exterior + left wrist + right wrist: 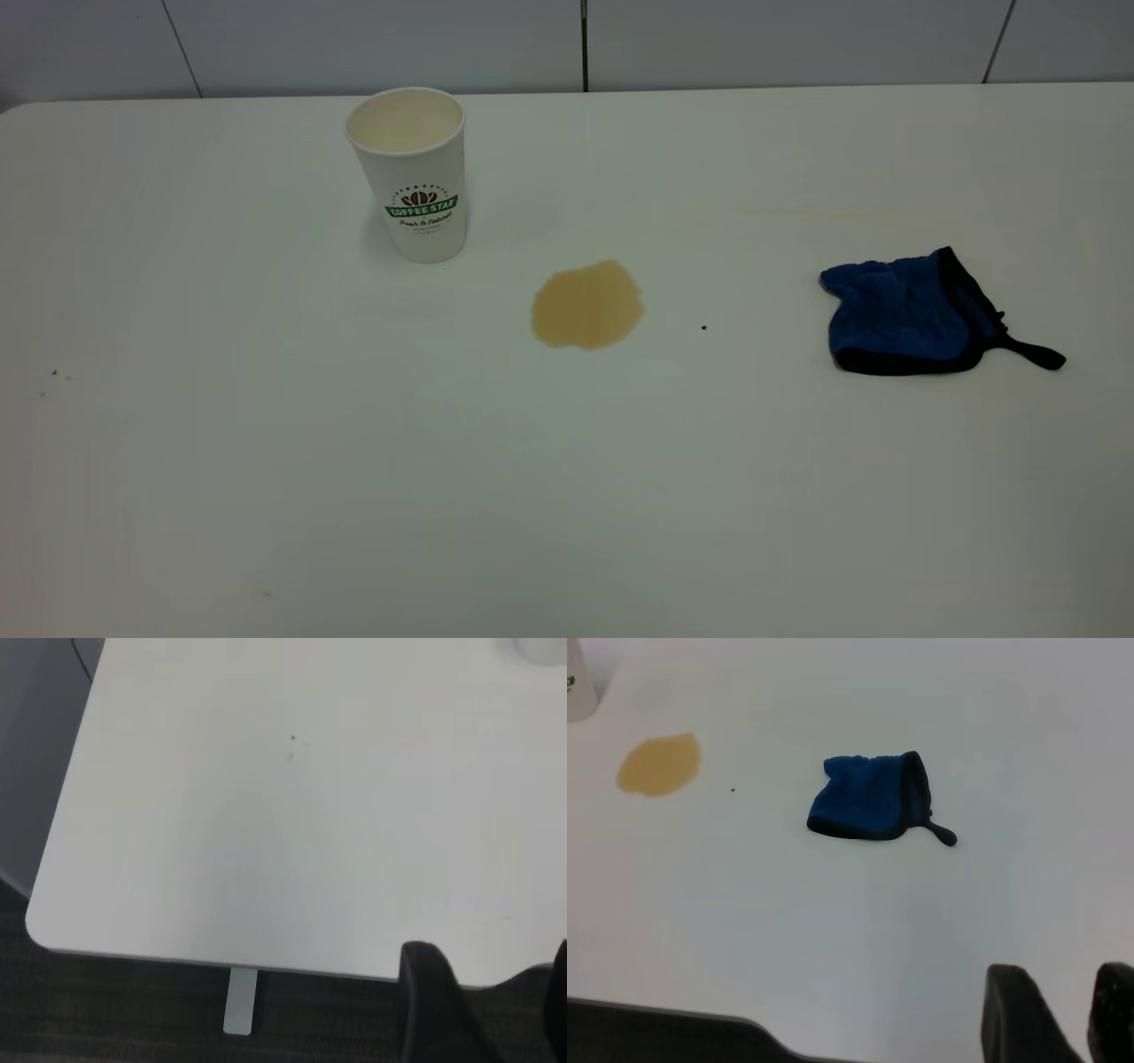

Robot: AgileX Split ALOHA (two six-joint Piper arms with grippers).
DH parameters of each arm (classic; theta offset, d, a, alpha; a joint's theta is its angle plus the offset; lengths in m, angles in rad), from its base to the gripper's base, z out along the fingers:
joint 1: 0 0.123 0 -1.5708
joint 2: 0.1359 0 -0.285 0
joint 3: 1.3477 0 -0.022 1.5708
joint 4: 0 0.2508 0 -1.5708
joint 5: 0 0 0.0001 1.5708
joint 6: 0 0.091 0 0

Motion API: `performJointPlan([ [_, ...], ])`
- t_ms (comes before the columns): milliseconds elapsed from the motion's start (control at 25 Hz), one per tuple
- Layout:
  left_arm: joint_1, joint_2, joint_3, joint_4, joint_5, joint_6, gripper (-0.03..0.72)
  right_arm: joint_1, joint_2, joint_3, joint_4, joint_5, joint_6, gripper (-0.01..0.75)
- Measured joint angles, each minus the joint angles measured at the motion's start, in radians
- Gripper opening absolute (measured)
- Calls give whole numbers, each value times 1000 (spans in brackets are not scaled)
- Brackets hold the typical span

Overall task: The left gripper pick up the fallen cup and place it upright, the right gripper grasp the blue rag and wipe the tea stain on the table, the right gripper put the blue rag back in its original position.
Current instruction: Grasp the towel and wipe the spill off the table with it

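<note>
The cup (409, 173) already stands upright near the counter's (266, 461) far edge, so the wiping step comes next. The tea stain (586, 305) lies just in front of the cup and to its right, untouched. The blue rag (912, 312) lies flat, well apart, toward the right side. The right gripper (1059, 1014) hangs back over the near edge, jaws apart and empty; it likely must reach forward and pinch the rag. The left gripper (483, 1005) hangs past its corner, jaws apart. Open counter surrounds the rag

Left gripper (492, 1010), right gripper (1063, 1014): jaws apart.
</note>
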Motion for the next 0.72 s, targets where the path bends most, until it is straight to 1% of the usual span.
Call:
performJointPlan([
  [120,-23,-6,0,1,1,0,348,0,0,0,0,0,0,238],
  [360,-24,-66,0,4,4,0,348,0,0,0,0,0,0,238],
  [720,-24,-69,0,4,5,1,348,0,0,0,0,0,0,238],
])
